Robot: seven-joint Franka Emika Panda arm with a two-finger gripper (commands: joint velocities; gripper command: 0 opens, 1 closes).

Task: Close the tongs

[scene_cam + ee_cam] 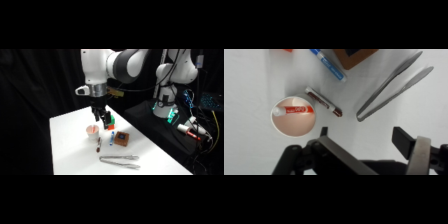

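Tongs [119,160] lie flat near the front of the white surface [70,150], arms slightly apart, well clear of the claw [101,118], which hangs spread and empty above a small pink cup [92,131]. Between them sit a dark brown stick [99,144], a blue pen [112,137] and a brown block [121,139].

You see a white table [75,150] set against black drapery [30,85], with cables and electronics [197,107] at right.

White table [70,150] bears tongs [119,160], cup [92,131], block [121,139].
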